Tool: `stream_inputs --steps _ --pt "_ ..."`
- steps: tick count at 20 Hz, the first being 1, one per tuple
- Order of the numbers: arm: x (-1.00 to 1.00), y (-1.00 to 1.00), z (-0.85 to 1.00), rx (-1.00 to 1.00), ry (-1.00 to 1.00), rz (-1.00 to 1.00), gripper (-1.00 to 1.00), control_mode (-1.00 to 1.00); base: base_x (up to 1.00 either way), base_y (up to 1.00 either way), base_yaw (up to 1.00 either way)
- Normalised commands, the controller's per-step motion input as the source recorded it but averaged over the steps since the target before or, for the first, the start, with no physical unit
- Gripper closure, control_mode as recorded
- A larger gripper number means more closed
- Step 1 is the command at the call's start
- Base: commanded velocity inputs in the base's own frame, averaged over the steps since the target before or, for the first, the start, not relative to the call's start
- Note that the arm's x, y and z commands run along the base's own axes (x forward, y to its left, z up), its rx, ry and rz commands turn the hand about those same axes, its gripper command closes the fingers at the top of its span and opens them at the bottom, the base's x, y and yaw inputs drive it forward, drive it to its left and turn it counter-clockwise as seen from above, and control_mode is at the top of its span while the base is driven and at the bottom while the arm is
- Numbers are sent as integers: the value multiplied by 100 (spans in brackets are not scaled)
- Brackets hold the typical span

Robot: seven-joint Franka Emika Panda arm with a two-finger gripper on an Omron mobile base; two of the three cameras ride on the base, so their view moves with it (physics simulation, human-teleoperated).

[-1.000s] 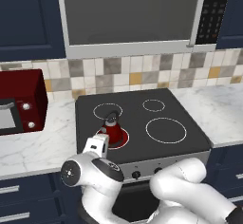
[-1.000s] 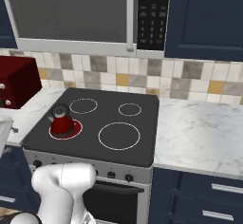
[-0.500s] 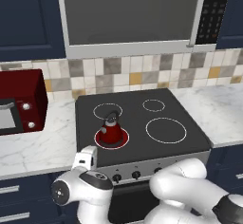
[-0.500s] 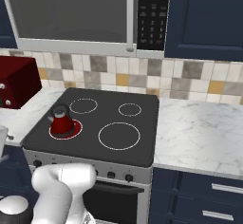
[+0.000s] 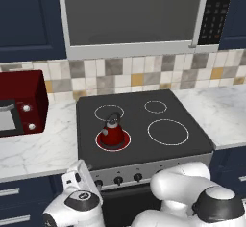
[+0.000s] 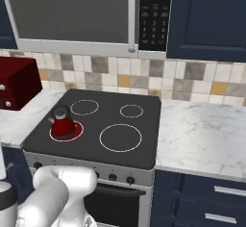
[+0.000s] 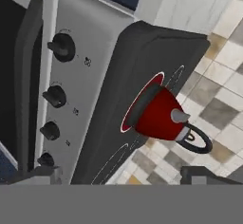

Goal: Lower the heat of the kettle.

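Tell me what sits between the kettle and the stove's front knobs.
Nothing: between the kettle and the knobs lies bare black cooktop, per the hand view.

Stove (image 5: 144,149): black glass cooktop, four ringed burners; kettle (image 5: 113,133) upright on the near-left burner, which glows red; other burners bare. Marble counter (image 5: 33,149) on both sides; red microwave (image 5: 21,101) on the left stretch, near the tiled wall.

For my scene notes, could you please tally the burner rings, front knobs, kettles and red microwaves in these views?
Burner rings: 4
Front knobs: 6
Kettle: 1
Red microwave: 1
Total: 12
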Motion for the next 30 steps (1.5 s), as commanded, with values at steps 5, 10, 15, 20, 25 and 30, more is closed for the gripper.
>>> stream_inputs --steps 5,10,15,20,25,30 --pt "0 -8 -25 -40 7 7 -100 -100 0 0 0" --pt "0 -4 -36 -29 4 6 -100 -100 0 0 0" --pt "0 -10 -16 -23 7 12 -100 -100 0 0 0" --pt "9 0 -11 -31 17 18 -100 -100 0 0 0" --pt "4 -13 -10 -18 11 17 -100 -100 0 0 0" --pt "-3 -24 -12 -7 2 9 -100 -100 0 0 0"
